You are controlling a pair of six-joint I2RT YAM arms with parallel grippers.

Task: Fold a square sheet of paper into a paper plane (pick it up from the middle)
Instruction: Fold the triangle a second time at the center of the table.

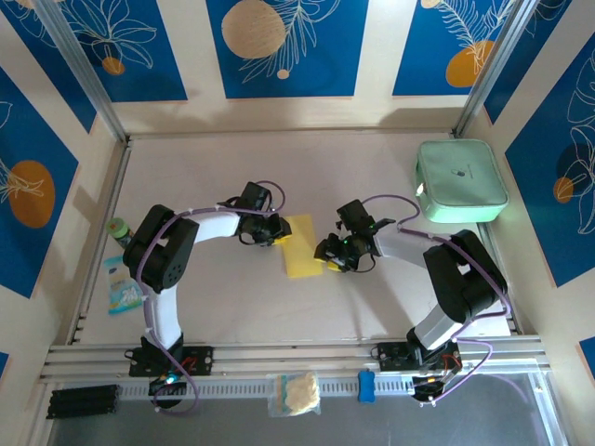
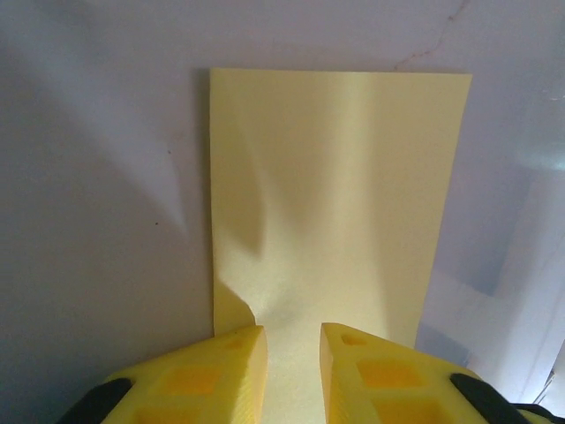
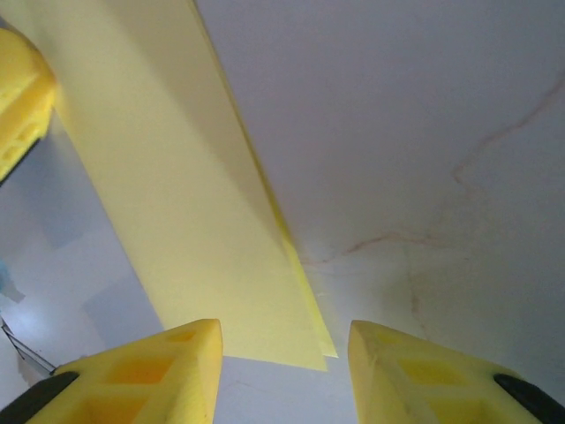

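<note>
yellow sheet of paper (image 1: 302, 246) lies mid table (image 1: 223, 167), looking folded in half, no plane yet. the left claw (image 2: 291, 340) is narrow on its puckered left edge; i cannot tell if it grips. the right claw (image 3: 282, 340) waits wide at the right edge. next, i think: fold the corners in neatly.

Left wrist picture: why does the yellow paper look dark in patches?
Left wrist view: the sheet of paper buckles by the left pincer, its dips shadowed; right wrist view: its upper right side is in shadow; top view: glare on the mint-green case.
</note>
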